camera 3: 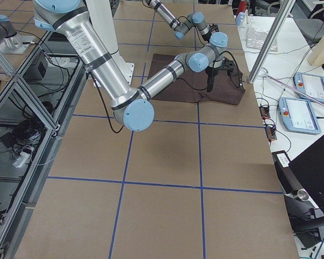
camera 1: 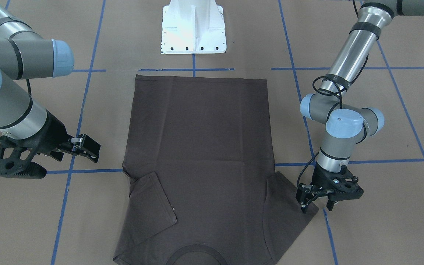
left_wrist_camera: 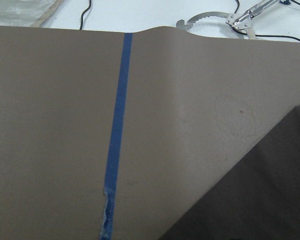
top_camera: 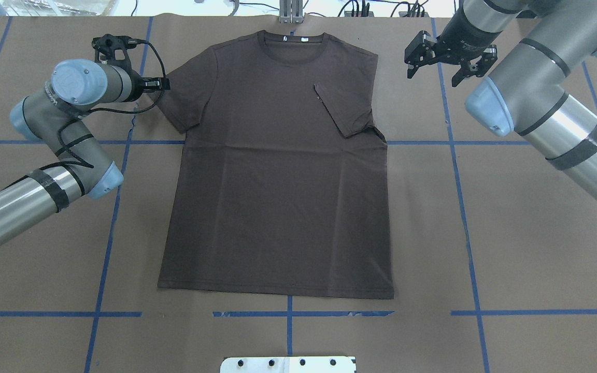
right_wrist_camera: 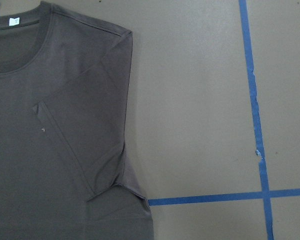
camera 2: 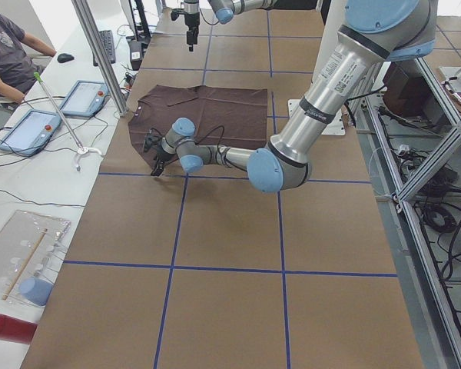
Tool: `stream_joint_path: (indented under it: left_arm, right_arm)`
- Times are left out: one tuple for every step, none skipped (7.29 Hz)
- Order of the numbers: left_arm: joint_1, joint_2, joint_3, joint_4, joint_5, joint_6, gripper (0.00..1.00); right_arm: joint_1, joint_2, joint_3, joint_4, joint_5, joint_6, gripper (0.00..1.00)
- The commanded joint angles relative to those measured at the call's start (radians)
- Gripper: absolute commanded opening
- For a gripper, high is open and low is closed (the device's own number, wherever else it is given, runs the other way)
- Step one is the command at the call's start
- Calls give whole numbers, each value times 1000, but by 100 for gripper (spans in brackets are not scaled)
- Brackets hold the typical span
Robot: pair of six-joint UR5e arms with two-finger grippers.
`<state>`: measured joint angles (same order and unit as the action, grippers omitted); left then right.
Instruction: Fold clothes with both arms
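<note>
1. The dark brown-grey T-shirt is laid flat, front up, in the middle of the brown surface, inside a grid of blue tape lines.
2. The collar is pointed away from the robot. The hem is placed nearest the white base pedestal.
3. On the robot's right side, the folded sleeve is turned inward and lies on the chest.
4. On the robot's left side, the spread sleeve is extended flat on the surface.
5. The left gripper is pointed down at the outer edge of the spread sleeve. Its jaws are parted, and no cloth is seen clamped between them. One fingertip is seen over the sleeve edge; contact cannot be confirmed.
6. The right gripper is held above the bare surface, apart from the T-shirt, beside the shoulder with the folded sleeve. Its jaws are spread wide, and nothing is held.
</note>
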<state>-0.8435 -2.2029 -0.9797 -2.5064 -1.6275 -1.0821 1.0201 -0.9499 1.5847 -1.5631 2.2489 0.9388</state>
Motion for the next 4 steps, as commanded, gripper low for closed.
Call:
stream_joint_path:
  left_arm:
    - [1, -1, -1, 0, 0, -2, 87]
    - [1, -3, -4, 0, 0, -2, 82]
    - [1, -6, -4, 0, 0, -2, 74]
    - [1, -8, -5, 0, 0, -2, 62]
  right_arm:
    - [0, 0, -2, 0, 0, 0, 100]
    - [2, 0, -2, 0, 0, 0, 100]
    - [5, 13, -2, -2, 0, 3, 100]
    - [5, 14, -3, -2, 0, 3, 100]
